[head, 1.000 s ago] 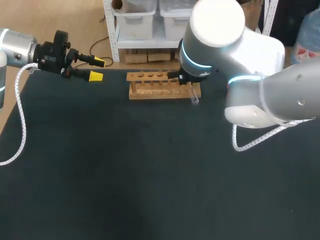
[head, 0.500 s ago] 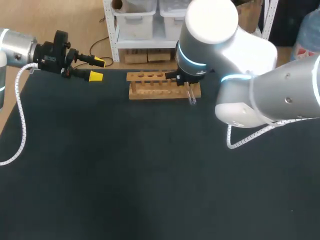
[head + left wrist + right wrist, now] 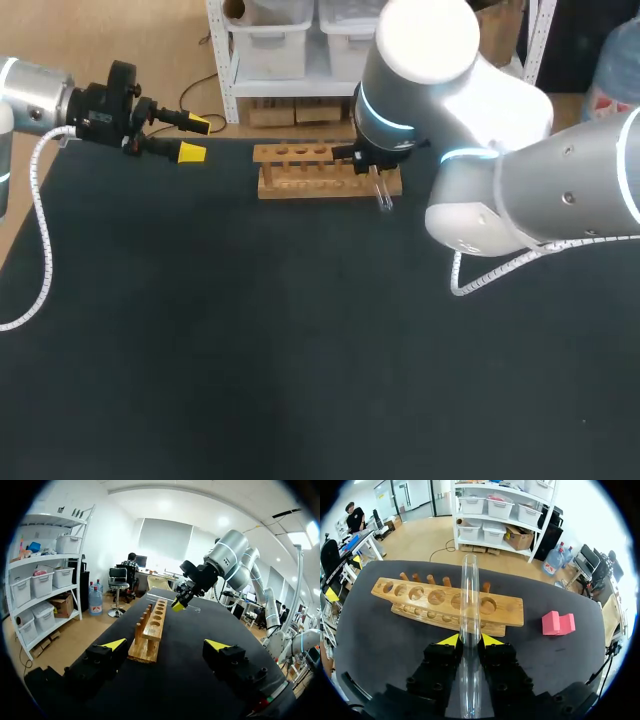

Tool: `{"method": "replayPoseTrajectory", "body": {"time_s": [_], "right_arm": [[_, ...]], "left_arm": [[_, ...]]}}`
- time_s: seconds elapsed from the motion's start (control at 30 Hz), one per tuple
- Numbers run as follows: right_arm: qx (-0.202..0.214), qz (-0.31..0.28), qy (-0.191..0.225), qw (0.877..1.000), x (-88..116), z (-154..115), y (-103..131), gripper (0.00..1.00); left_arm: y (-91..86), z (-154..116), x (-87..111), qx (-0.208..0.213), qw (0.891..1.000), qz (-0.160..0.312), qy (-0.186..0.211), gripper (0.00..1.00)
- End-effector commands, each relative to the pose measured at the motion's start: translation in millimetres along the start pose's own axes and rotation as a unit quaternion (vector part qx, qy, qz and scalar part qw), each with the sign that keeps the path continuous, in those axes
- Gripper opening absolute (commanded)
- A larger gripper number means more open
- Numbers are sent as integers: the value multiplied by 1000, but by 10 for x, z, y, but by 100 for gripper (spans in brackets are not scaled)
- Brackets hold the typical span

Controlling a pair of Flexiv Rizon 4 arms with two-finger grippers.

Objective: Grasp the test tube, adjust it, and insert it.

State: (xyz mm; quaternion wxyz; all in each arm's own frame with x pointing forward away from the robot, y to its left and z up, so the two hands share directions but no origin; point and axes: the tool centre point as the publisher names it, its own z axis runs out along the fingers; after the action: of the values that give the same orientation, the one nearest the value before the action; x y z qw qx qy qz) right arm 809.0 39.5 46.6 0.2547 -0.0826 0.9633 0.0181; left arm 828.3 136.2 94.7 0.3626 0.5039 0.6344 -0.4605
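the dark counter (image 3: 250, 350) carries a wooden rack (image 3: 300, 185) at its 12 o'clock edge. the right end effector (image 3: 470, 639) is clenched on the glass tube (image 3: 469, 595), held over the rack's 3 o'clock end. the tube's long axis lies nearly level across the row of holes, so it likely needs tipping upright. the left end effector (image 3: 192, 138) is released, well apart at 10 o'clock

A robotics lab, by every sign on show. Two grey machine arms, the left arm (image 3: 35, 100) and the right arm (image 3: 540, 190), the right one with glowing blue rings at its joints, come in over a dark matte surface (image 3: 200, 350). The ware here is lab ware — a wooden rack (image 3: 300, 185) with round holes and pegs, and a clear glass test tube (image 3: 469, 605).
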Motion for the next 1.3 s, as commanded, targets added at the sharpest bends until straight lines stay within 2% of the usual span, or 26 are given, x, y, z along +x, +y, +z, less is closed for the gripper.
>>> {"method": "replayPoseTrajectory", "body": {"time_s": [0.03,1.03,1.3], "right_arm": [[-2,-1,2,1000,-6,26,-3,0],[-32,-6,33,999,112,183,26,0],[-25,0,28,999,119,92,-24,0]], "left_arm": [[4,-1,7,0,1000,1,0,100],[4,-1,7,0,1000,1,0,100],[4,-1,7,0,1000,1,0,100]]}}
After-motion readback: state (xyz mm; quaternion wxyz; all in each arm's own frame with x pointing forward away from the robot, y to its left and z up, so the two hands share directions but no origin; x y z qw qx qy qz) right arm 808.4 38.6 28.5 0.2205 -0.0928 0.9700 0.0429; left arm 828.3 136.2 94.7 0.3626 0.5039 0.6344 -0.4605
